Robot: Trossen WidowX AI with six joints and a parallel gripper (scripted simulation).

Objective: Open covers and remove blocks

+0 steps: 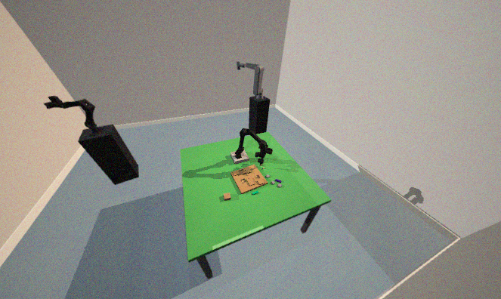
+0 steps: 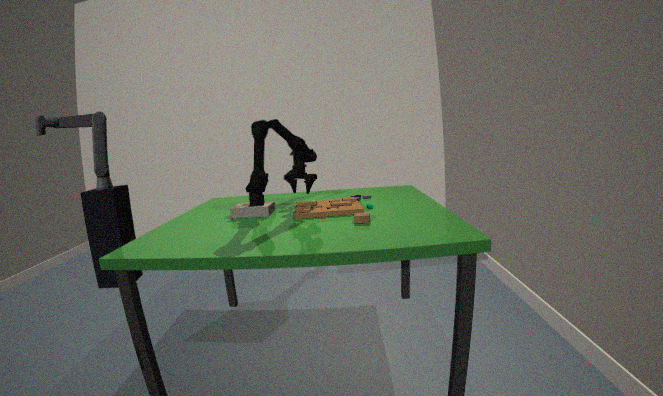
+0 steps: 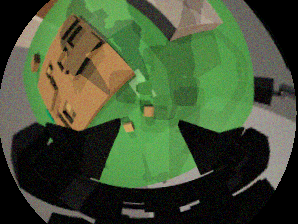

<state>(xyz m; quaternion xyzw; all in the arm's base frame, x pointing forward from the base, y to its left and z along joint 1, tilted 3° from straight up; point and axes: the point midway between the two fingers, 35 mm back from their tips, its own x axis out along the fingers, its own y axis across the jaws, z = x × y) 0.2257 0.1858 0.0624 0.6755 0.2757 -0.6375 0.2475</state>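
Note:
The orange-brown puzzle board lies on the table with slots and recesses in its top. Its covers share its colour; how far each stands open is too small to tell. My gripper is open and empty, pointing down above the table beside the board. A small tan block lies below and between the fingertips in the wrist view; a second tan block lies close to it, nearer the left finger. A teal block and a purple block lie off the board.
A larger orange block stands beyond the board's far side from the gripper. Several small grey pieces, one of them a grey piece, lie near the purple block. The arm's pale base is beside the board.

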